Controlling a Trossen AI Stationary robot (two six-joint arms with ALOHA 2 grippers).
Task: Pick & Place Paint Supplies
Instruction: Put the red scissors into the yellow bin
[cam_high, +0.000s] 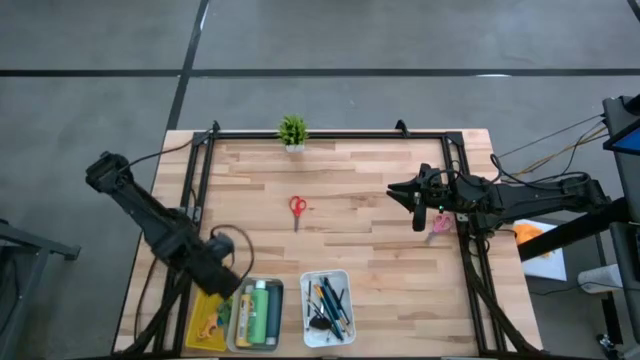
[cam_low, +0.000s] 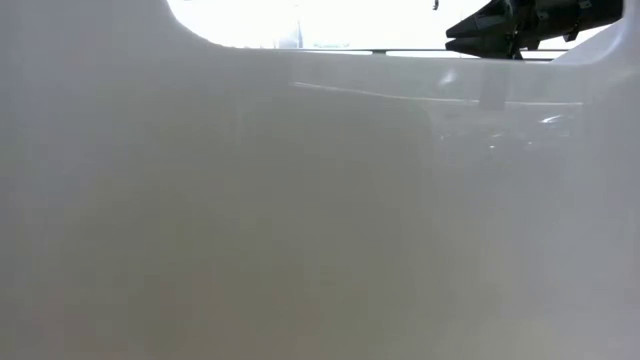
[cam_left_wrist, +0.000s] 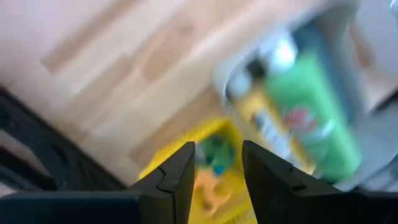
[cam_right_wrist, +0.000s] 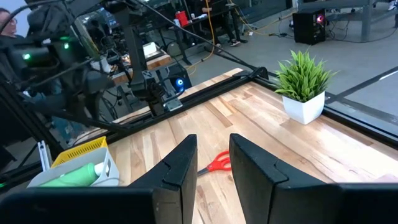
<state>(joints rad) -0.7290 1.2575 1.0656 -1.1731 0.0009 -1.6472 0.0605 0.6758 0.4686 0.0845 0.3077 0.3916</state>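
From above, my left claw hangs released over the yellow tray at the worktop's near left edge; bottles fill the grey tray, brushes the white tray. Red scissors wait mid-worktop, pink scissors near the right edge.

Low view: mostly blank.

Left wrist: open fingers, nothing held.

Right wrist: my right claw empty, jaws slightly parted. Two scissors remain, I judge.

The high view looks straight down on the whole counter. The low view is blocked close up by a pale surface. The left wrist view hangs close above the yellow tray; the right wrist view looks across the counter, sharing the red scissors with the high view.
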